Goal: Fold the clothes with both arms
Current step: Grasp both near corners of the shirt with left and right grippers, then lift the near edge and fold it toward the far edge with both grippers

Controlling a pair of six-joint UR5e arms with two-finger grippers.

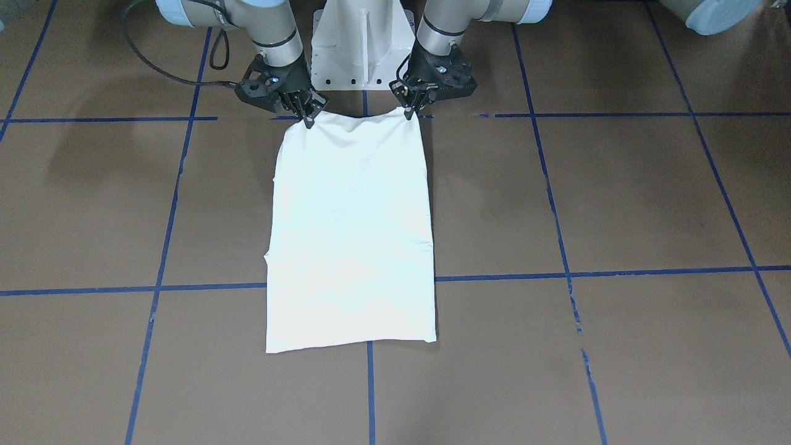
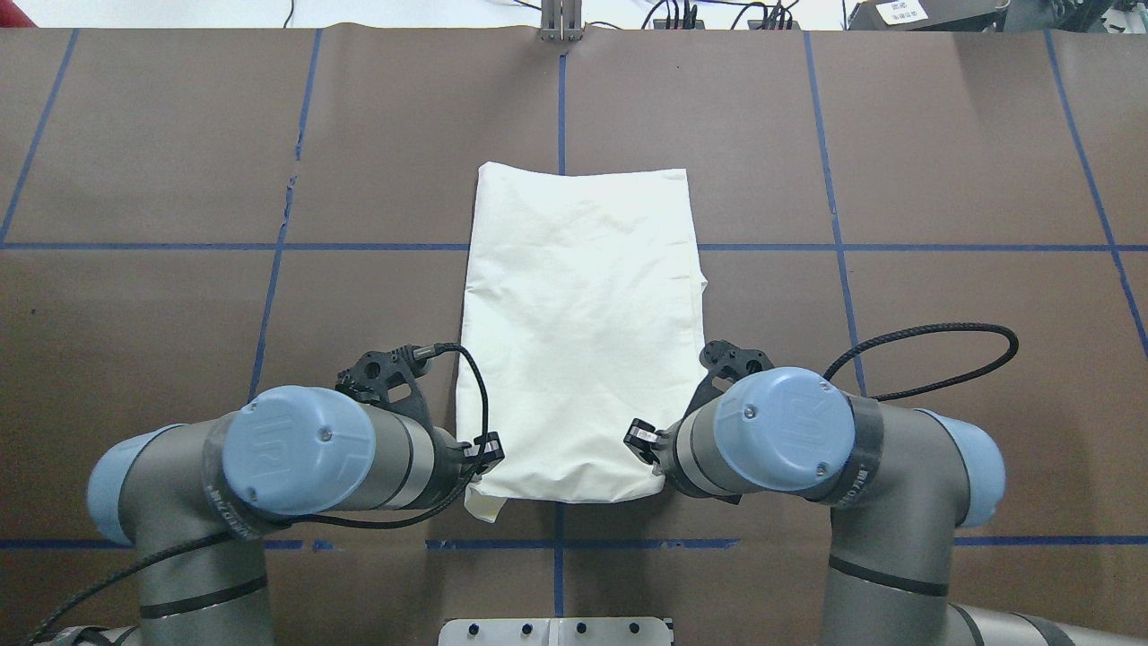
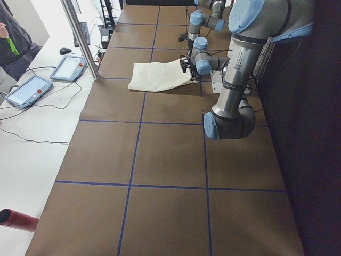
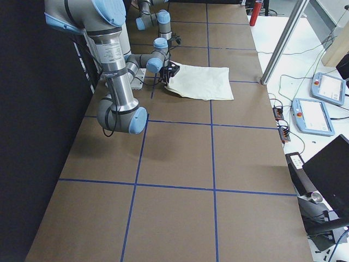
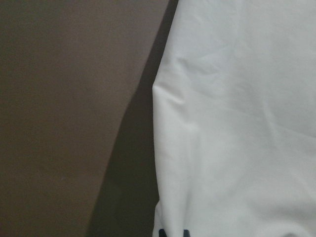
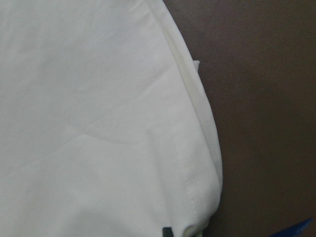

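Observation:
The cream-white shirt (image 1: 352, 235) lies on the brown table as a long folded rectangle, plain side up, with no print showing. Its edge nearest the robot base sags slightly between the two arms. My left gripper (image 1: 411, 111) is shut on that edge's corner, on the right of the front-facing view. My right gripper (image 1: 307, 117) is shut on the other near corner. From overhead, the shirt (image 2: 578, 332) runs away from the robot, and both wrists cover the grippers' fingers. Both wrist views are filled by cloth (image 5: 237, 123) (image 6: 89, 123) beside bare table.
The white pedestal base (image 1: 361, 43) stands just behind the grippers. Blue tape lines grid the brown table (image 2: 942, 135). A black cable (image 2: 924, 336) loops by the right arm. Teach pendants (image 3: 26, 90) (image 4: 311, 114), a metal post (image 3: 80, 37) and a person (image 3: 13, 37) are beyond the far edge.

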